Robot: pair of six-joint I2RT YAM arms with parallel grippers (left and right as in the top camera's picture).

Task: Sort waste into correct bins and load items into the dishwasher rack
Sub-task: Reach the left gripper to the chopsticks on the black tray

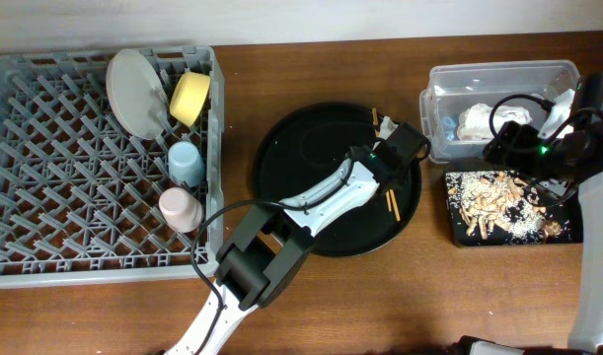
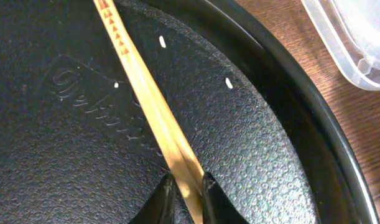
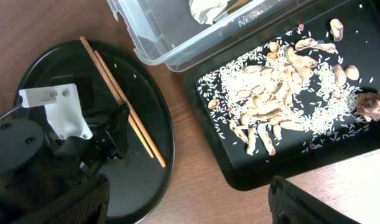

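Jaws of the left gripper (image 2: 185, 198) stand almost closed, one dark finger on each side of the chopsticks (image 2: 146, 93), pinching the pair together about midway along their length. The right gripper (image 3: 193, 202) has its jaws wide apart with nothing between them, at the right of the overhead frame by the clear tub (image 1: 498, 71) and the shallow black tray (image 1: 457, 237).

The chopsticks lie flat on the round tray (image 1: 281, 148), in its right half in the overhead view, running from the upper rim down toward the lower right.

They are thin, stiff wood and surely very light, so weight is no worry. The trouble is that they are two loose sticks. I judge they can scissor or roll against each other, and one may slide out if the squeeze lands on only one. A hold near the middle should carry them level, whereas an end grip would let the long free part droop. Lying flat on the pebbled floor, they leave no room underneath, so a sideways pinch suits.

At the left of the overhead frame, the rack (image 1: 44, 148) holds the plate (image 1: 135, 94), the yellow bowl (image 1: 189, 97), the blue cup (image 1: 186, 163) and the pink cup (image 1: 180, 207) along its right side. The napkin (image 1: 484, 120) sits in the tub, and the scraps (image 1: 498, 202) lie on the shallow tray.
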